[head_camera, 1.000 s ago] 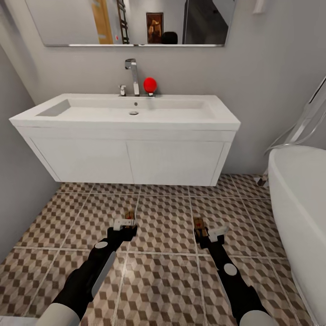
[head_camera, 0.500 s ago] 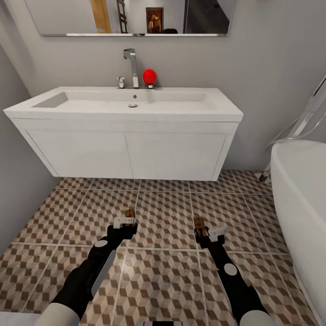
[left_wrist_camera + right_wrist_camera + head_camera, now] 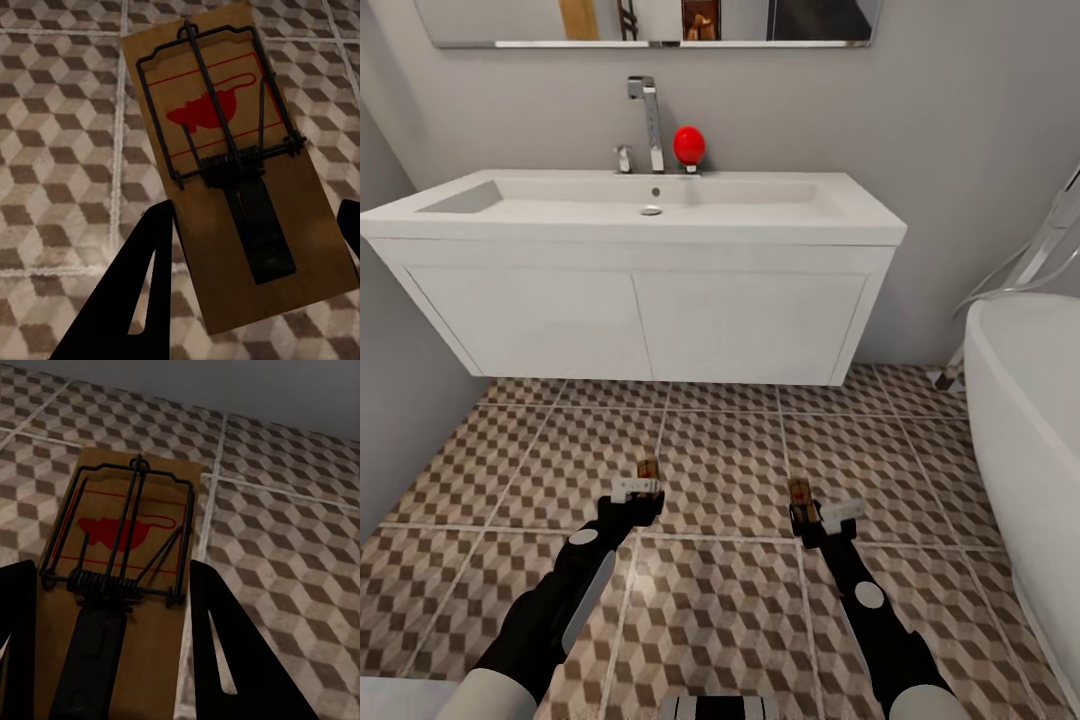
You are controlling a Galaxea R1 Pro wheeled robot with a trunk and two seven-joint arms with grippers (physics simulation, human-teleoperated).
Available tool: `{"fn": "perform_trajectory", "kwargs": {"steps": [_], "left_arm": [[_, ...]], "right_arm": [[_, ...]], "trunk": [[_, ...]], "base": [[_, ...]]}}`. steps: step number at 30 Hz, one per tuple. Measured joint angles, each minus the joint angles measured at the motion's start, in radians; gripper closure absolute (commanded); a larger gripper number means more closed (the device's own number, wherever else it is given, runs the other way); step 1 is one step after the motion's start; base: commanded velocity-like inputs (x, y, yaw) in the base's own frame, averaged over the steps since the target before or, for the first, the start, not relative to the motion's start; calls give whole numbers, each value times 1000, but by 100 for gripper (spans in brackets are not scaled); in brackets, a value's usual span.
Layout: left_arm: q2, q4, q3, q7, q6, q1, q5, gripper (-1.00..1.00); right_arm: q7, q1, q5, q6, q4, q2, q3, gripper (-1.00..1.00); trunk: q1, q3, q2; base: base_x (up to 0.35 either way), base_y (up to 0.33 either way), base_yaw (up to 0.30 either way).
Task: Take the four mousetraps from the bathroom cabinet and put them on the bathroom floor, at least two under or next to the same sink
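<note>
The white rectangular wall-hung sink with its boxy 2-door front and chrome tap hangs on the grey wall, and both arms reach toward it over the brown, beige and white cube-patterned bathroom floor. The left gripper is clamped on a small flat tan wooden mousetrap with dark wire parts and a red mouse print, held above the tiles in front of the sink. The right gripper likewise grips a second tan wooden mousetrap, also in front of the sink and nearer the white oval bathtub. A round red object stands on the sink's rim just beside the tap.
</note>
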Motion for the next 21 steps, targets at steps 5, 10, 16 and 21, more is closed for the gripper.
{"fn": "perform_trajectory", "kwargs": {"steps": [5, 10, 16, 21], "left_arm": [[-1, -3, -6, 0, 0, 0, 0, 100], [-1, -5, -10, 1, 0, 0, 0, 100], [-1, -5, -11, 1, 0, 0, 0, 100], [-1, -5, -11, 1, 0, 0, 0, 100]], "right_arm": [[0, 0, 0, -1, 0, 0, 0, 100], [0, 0, 0, -1, 0, 0, 0, 100], [0, 0, 0, -1, 0, 0, 0, 100], [-1, 0, 0, -1, 0, -1, 0, 100]], "trunk": [[19, -24, -35], [38, -47, -70], [61, -76, -112], [71, -102, -127]], "base": [[0, 0, 0], [0, 0, 0], [0, 0, 0], [0, 0, 0]]}}
